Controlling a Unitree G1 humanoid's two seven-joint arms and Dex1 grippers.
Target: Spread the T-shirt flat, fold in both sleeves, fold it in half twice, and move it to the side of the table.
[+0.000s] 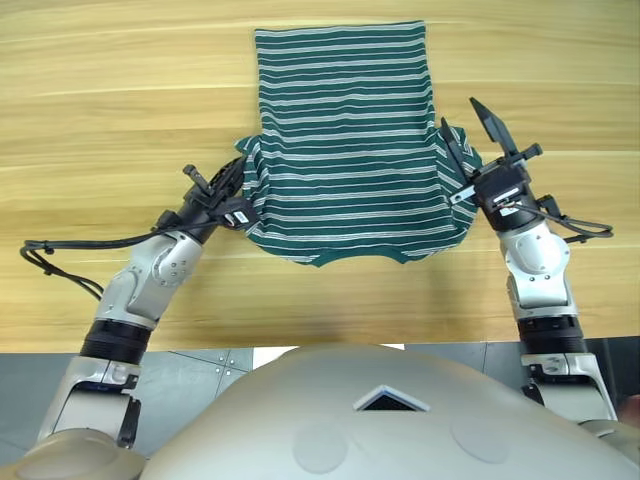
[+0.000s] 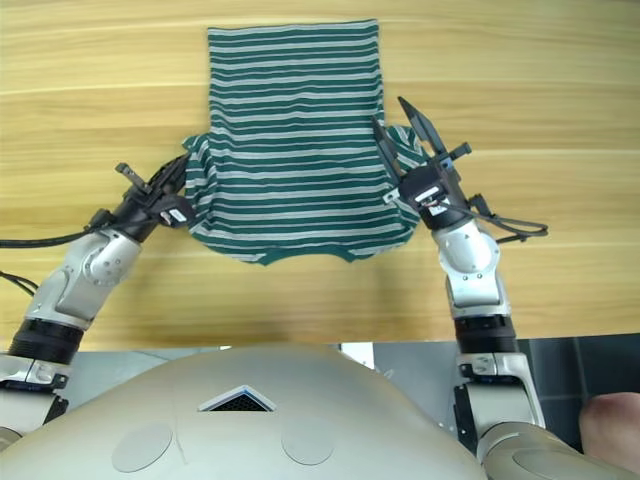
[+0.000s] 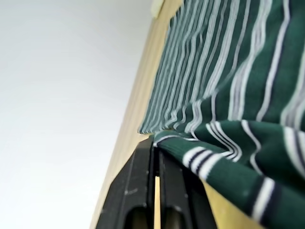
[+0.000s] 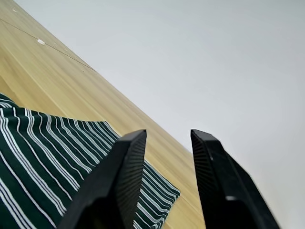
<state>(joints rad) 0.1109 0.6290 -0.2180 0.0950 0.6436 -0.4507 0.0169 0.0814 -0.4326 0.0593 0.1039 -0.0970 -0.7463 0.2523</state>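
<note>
A dark green T-shirt (image 1: 345,140) with white stripes lies on the wooden table (image 1: 100,120), hem at the far side and collar toward me. Both sleeves are bunched against the body. My left gripper (image 1: 237,190) sits at the shirt's left sleeve (image 1: 252,165). In the left wrist view its fingers (image 3: 143,191) are pressed together with the sleeve's edge (image 3: 200,152) pinched at their tips. My right gripper (image 1: 470,132) hovers at the right sleeve (image 1: 462,150), tilted up. Its fingers (image 4: 119,181) stand apart with nothing between them.
The table's front edge (image 1: 300,345) runs just before my body, with grey floor (image 1: 190,370) below it. A black cable (image 1: 60,250) loops off my left forearm over the table. Bare wood extends to the left and right of the shirt.
</note>
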